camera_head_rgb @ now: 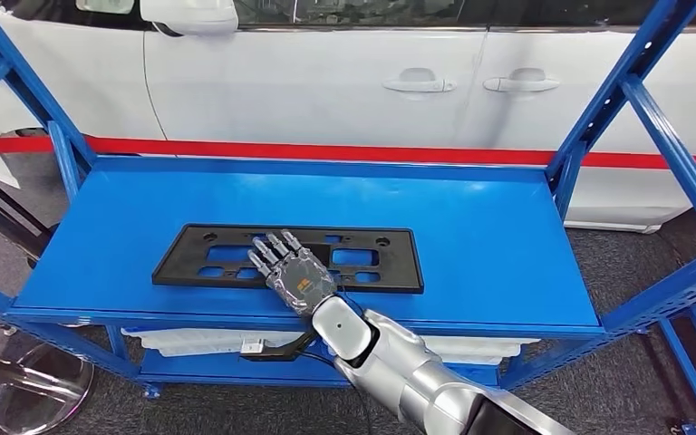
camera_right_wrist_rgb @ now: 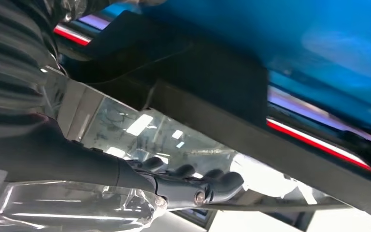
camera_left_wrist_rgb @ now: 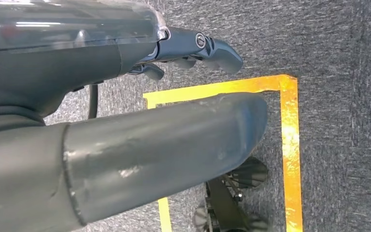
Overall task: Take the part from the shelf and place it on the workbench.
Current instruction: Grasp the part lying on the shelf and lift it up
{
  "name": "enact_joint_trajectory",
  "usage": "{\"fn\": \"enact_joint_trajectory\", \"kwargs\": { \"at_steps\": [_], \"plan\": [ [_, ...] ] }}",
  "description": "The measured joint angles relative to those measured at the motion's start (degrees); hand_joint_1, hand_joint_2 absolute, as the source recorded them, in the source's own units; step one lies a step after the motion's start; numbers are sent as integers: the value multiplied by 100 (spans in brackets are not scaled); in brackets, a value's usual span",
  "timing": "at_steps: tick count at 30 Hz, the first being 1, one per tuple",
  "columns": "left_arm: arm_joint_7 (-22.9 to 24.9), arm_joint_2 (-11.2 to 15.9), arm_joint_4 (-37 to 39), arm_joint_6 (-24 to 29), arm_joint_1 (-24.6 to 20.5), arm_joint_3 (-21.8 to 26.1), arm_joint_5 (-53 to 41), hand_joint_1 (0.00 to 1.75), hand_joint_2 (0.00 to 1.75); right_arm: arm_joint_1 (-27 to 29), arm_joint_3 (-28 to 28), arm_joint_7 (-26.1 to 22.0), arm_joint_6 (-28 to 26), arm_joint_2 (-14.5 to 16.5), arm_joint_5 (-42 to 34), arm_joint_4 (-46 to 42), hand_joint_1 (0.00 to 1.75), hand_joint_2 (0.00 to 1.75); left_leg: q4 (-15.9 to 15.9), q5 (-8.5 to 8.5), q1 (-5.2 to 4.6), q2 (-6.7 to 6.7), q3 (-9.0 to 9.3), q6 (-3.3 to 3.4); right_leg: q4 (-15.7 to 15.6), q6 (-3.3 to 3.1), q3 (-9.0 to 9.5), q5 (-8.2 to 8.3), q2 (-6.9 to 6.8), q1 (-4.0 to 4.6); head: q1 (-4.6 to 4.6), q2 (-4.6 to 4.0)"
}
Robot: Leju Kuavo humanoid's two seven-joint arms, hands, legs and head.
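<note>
The right hand [camera_head_rgb: 292, 272] hovers, fingers stretched and slightly apart, over the near edge of the part [camera_head_rgb: 227, 258], a black slotted plate at centre frame; it neither presses nor holds. To lift it well, I judge the fingers should curl under that near edge first. The left hand [camera_left_wrist_rgb: 193, 48] hangs over the floor, fingers curled on nothing. The blue shelf's top level carries the part alone.

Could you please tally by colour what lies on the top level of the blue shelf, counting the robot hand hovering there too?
Black: 1, the flat part with cutouts
Silver-grey: 1, the right hand, hovering open over that part
Total: 2, both on or over the blue shelf
</note>
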Motion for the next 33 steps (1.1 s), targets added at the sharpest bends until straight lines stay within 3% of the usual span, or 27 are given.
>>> {"fn": "enact_joint_trajectory", "kwargs": {
  "at_steps": [2,5,6,7,9,10,11,12,13,15,16,18,21,23,25,26,27,28,31,33],
  "plan": [
    [3,-7,0,-13,-12,0,-32,0,0,-94,-2,15,51,32,-62,121,0,175,-12,4,6,-4,-2,-60,-504,-63,229,146,0,47,1,1],
    [20,-10,0,-27,-35,-3,-84,0,0,-200,-23,51,96,73,-140,266,0,175,-32,4,14,1,-7,-174,-608,-101,243,185,1,45,0,0],
    [26,-10,0,-32,-48,-5,-100,0,0,-230,-40,64,110,91,-159,311,0,175,56,-71,13,3,-45,-194,-649,-122,255,214,-4,24,-1,0],
    [33,-8,0,-37,-63,-7,-114,0,0,-254,-58,84,138,109,-172,356,0,175,273,-216,12,5,-141,-207,-684,-139,263,239,-11,5,-1,1],
    [50,6,0,-42,-84,-9,-135,0,0,-291,-86,145,229,133,-179,448,0,175,1052,-632,21,5,-489,-229,-691,-164,255,252,-20,7,-2,1],
    [62,13,0,-44,-90,-9,-149,0,0,-309,-93,181,296,136,-181,492,0,175,1440,-782,22,6,-665,-246,-683,-167,247,252,-21,16,-2,1],
    [73,19,0,-48,-93,-9,-164,0,0,-331,-100,218,368,138,-184,535,0,175,1671,-829,23,6,-771,-260,-673,-168,244,249,-20,23,-2,0],
    [82,22,0,-50,-98,-9,-179,0,0,-359,-107,249,447,140,-189,571,35,175,1669,-755,23,7,-765,-269,-660,-167,244,242,-18,25,-2,0],
    [87,26,0,-52,-106,-9,-190,0,0,-392,-116,273,536,143,-201,604,77,175,1424,-579,24,8,-642,-271,-644,-161,249,233,-14,23,-2,0],
    [89,34,0,-56,-137,-9,-198,0,0,-473,-135,308,791,152,-254,666,164,175,575,-191,22,16,-220,-269,-611,-130,262,204,-7,30,-2,0],
    [90,37,0,-60,-157,-9,-198,0,0,-514,-148,318,931,155,-291,697,172,175,244,-81,17,12,-59,-247,-596,-106,260,195,-2,42,-1,0],
    [90,38,0,-69,-184,-9,-198,0,0,-578,-183,327,1130,157,-359,752,175,175,4,-49,1,0,46,-184,-574,-59,239,192,5,70,0,0],
    [92,37,0,-78,-186,-9,-198,0,0,-610,-253,311,1237,157,-438,833,175,175,9,-14,9,0,21,-60,-455,17,182,113,7,52,1,1],
    [92,37,0,-81,-188,-8,-200,0,0,-626,-306,294,1252,156,-483,886,175,175,1,10,17,13,0,6,59,84,-47,-216,4,21,1,1],
    [92,40,0,-85,-180,-7,-204,0,0,-635,-363,286,1255,154,-519,935,175,175,3,16,9,22,-23,28,869,130,-424,-599,0,-7,1,1],
    [92,42,0,-88,-176,-5,-207,0,0,-628,-389,281,1257,153,-536,960,175,175,4,17,4,23,-28,30,1145,137,-556,-675,-2,-16,1,0],
    [92,43,0,-92,-174,-4,-210,0,0,-622,-413,275,1251,151,-553,982,175,175,5,17,-2,20,-28,30,1202,131,-584,-630,-3,-20,1,0],
    [92,45,0,-96,-173,-3,-213,0,0,-620,-435,270,1242,149,-567,999,175,175,5,17,-10,14,-24,30,1034,110,-505,-486,-4,-19,1,0],
    [92,38,0,-109,-183,-2,-221,0,0,-639,-504,259,1204,146,-584,1022,175,175,4,15,-32,-10,-8,14,-163,-46,65,68,-6,38,1,1],
    [92,31,0,-115,-188,-1,-222,0,0,-644,-530,255,1199,146,-585,1026,175,175,-2,17,-28,-15,-14,-38,-519,-112,221,153,-15,81,0,1]
  ]
}}
